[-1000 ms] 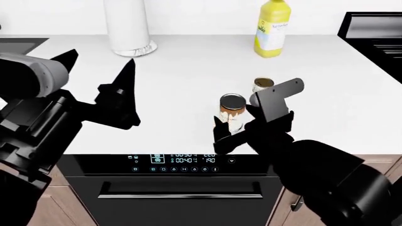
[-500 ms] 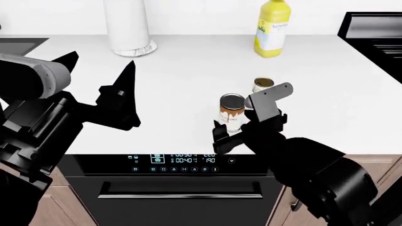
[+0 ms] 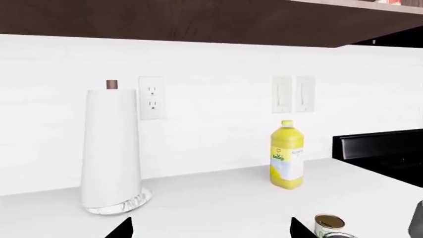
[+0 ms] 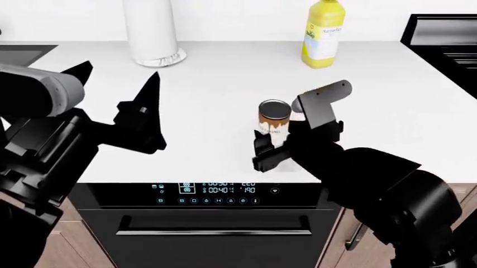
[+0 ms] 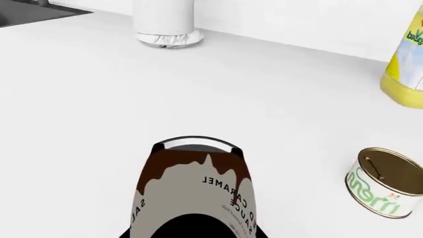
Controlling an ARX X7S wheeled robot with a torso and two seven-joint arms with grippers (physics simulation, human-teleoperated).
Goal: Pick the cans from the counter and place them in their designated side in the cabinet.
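The taller can (image 4: pixel 273 115), with a brown-and-white caramel label and dark lid, sits tilted between the fingers of my right gripper (image 4: pixel 280 139), which is shut on it just above the white counter (image 4: pixel 216 84). In the right wrist view this can (image 5: pixel 193 188) fills the space in front of the right gripper (image 5: pixel 191 233). The squat can (image 5: pixel 383 181) stands on the counter beside it, also seen in the left wrist view (image 3: pixel 328 226). In the head view my right wrist hides it. My left gripper (image 4: pixel 119 84) hovers open and empty at the left (image 3: pixel 211 234).
A white paper-towel roll (image 4: pixel 153 33) and a yellow bottle (image 4: pixel 323 36) stand at the back of the counter. The black stove (image 4: pixel 447 44) is at the right, a sink corner (image 4: pixel 22 53) at the left. A dark cabinet underside (image 3: pixel 198 20) hangs overhead.
My right gripper has risen and moved slightly back with the taller can in it. The squat can is now hidden behind the wrist in the head view. The left arm has not moved.
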